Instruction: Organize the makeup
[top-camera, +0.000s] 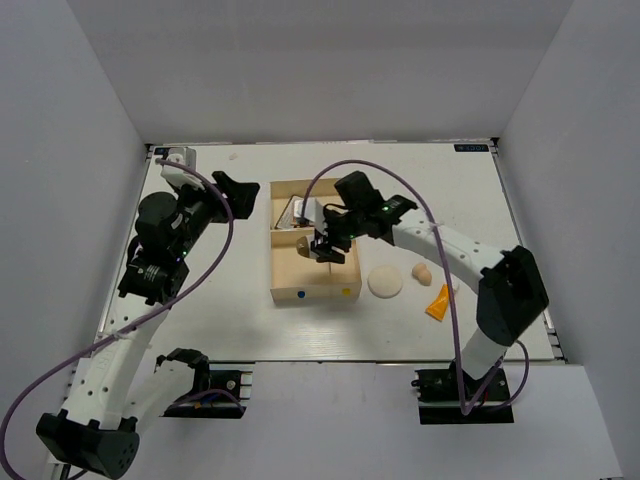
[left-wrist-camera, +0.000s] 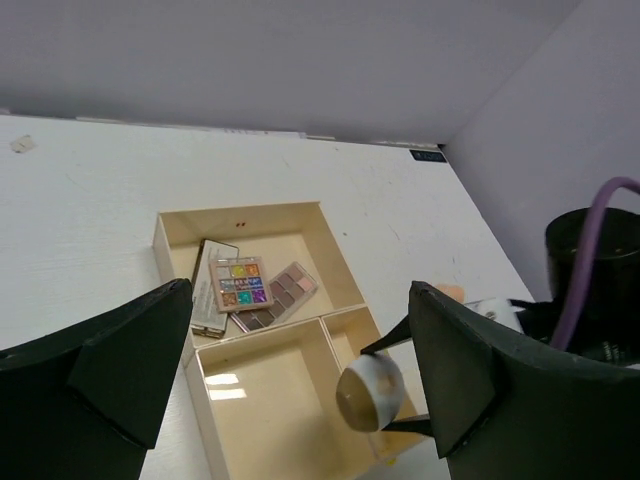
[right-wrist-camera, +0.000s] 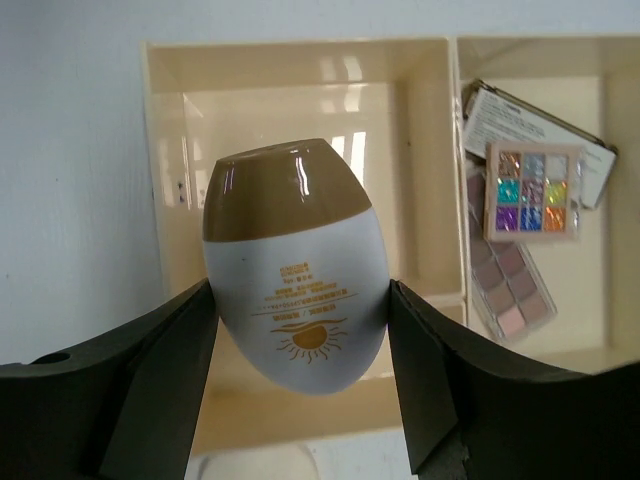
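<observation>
My right gripper (top-camera: 326, 248) is shut on a white egg-shaped bottle (right-wrist-camera: 295, 265) with a brown cap and holds it above the near part of the cream tray (top-camera: 273, 270). The bottle also shows in the left wrist view (left-wrist-camera: 370, 392). A multicoloured palette (right-wrist-camera: 533, 192) and a brownish palette (right-wrist-camera: 510, 290) lie in the tray's far compartment. On the table to the right of the tray lie a round cream puff (top-camera: 385, 281), a peach sponge (top-camera: 422, 272) and an orange tube (top-camera: 438, 302). My left gripper (top-camera: 235, 192) is open and empty, raised left of the tray.
A flat grey-white box (right-wrist-camera: 520, 125) lies beside the palettes in the far compartment. The tray's large compartment (left-wrist-camera: 260, 400) holds nothing. Grey walls close in the white table on three sides.
</observation>
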